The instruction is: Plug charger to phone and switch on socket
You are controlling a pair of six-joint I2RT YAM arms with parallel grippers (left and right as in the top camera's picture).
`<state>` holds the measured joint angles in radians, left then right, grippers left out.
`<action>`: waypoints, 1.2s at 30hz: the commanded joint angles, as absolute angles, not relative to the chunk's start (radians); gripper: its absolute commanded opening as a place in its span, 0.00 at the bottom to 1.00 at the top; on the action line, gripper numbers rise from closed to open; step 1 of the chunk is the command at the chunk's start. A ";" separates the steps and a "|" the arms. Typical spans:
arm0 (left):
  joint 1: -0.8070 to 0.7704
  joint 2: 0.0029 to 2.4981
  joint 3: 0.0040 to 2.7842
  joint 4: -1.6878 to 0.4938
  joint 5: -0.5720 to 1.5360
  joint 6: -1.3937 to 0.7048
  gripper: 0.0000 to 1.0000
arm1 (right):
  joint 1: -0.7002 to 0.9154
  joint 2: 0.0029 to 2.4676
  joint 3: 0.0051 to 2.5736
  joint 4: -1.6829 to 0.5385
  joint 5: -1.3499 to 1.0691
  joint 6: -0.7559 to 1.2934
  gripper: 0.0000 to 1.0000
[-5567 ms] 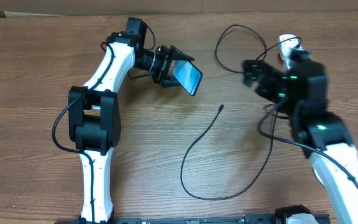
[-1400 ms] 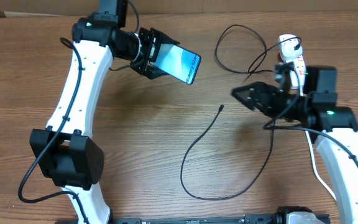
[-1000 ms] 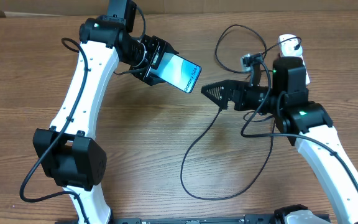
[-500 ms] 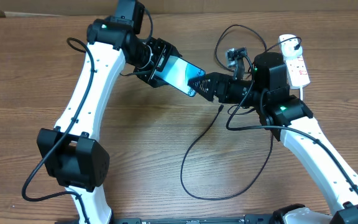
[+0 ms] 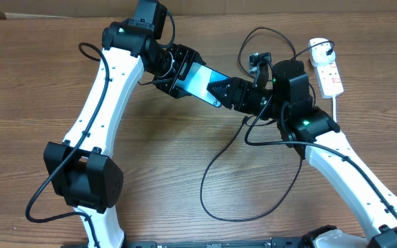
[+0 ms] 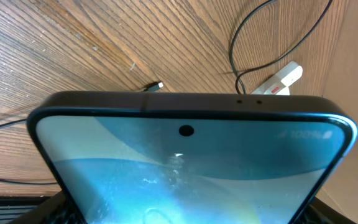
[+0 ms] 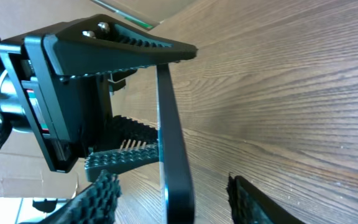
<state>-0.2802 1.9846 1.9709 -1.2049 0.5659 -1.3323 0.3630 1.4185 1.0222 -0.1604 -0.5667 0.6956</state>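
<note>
Above the bench [image 5: 150, 172], back-centre, the phone [image 5: 200, 81] sits in mid-air, tilted, its light blue screen lit. Its near end is clamped in the left tool [image 5: 186, 73]. The right tool [image 5: 217, 93] sits over the phone's free end w/ jaws apart, one finger [image 7: 104, 193] on each side. The right wrist view shows the phone edge-on w/ a gap on both sides, so no contact there. The charger lies on the bench, its connector tip [image 5: 245, 118] loose just below the right tool, apart from the phone and held by neither tool. The black cable loops toward the front, then runs back up to the white plug [image 5: 317, 45] at the socket [image 5: 329, 72] at back right. The thick white cord [image 5: 336, 102] drops from the socket behind the right arm
</note>
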 commanded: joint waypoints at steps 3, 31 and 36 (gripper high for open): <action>-0.290 1.963 1.977 -1.205 0.603 -1.346 0.63 | 0.368 1.418 1.034 -0.139 -0.532 0.715 0.46; -0.290 1.963 1.977 -1.204 0.621 -1.331 0.63 | 0.368 1.418 1.034 -0.170 -0.555 0.715 0.25; -0.290 1.963 1.977 -1.204 0.621 -1.331 0.63 | 0.368 1.418 1.034 -0.170 -0.555 0.715 0.21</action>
